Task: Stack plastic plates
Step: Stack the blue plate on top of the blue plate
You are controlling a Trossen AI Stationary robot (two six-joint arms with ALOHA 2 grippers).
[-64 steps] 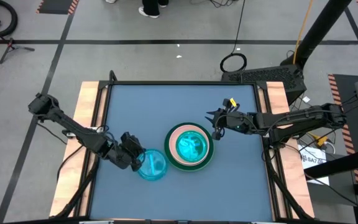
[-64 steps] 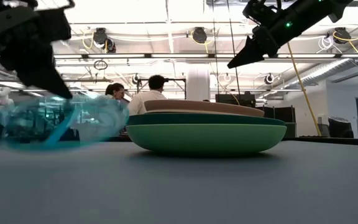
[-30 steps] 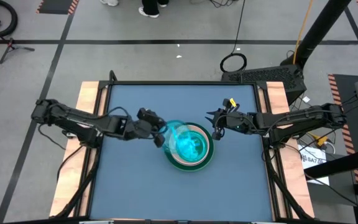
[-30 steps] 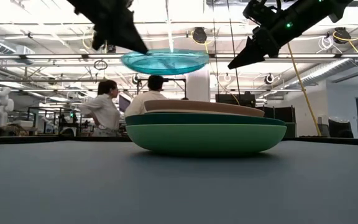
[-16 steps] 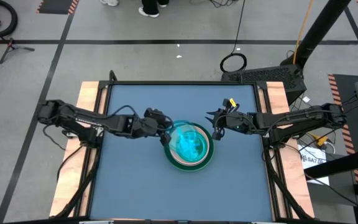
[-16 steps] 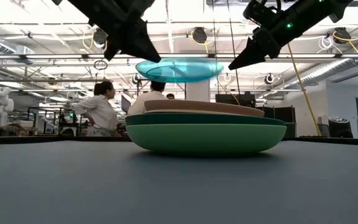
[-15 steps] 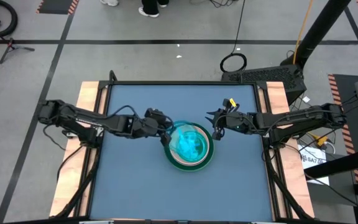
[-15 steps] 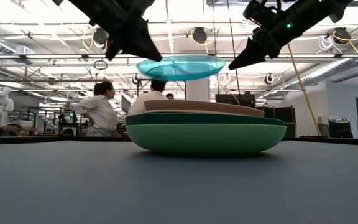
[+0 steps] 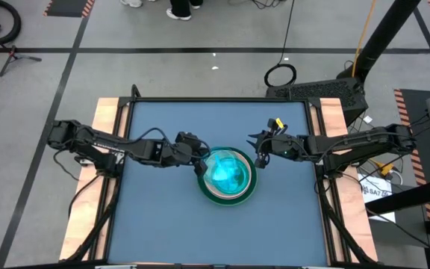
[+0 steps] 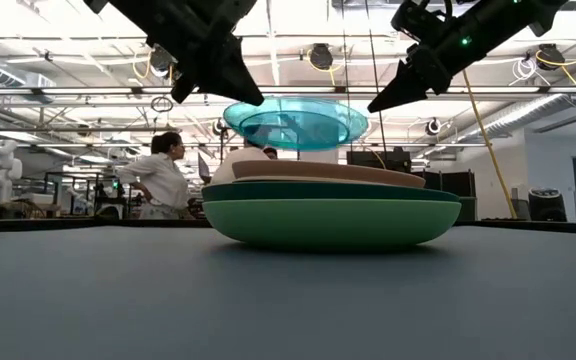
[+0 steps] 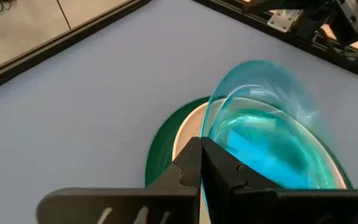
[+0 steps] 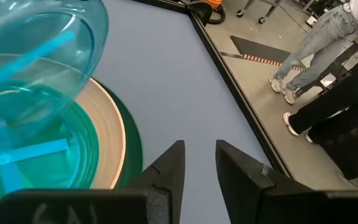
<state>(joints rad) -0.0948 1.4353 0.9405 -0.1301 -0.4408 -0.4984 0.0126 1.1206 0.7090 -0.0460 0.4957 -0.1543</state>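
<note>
The left gripper (image 10: 236,88), clamped on the cyan plate's (image 10: 295,123) rim, holds it directly above the stack (image 10: 328,205), not touching. The right gripper (image 10: 388,97) waits beside, fingers slightly apart.

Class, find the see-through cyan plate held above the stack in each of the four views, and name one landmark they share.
High view: cyan plate, centre.
Low view: upper middle.
Left wrist view: lower right.
Right wrist view: upper left.
Shared landmark: the stack of plates beneath it.
</note>
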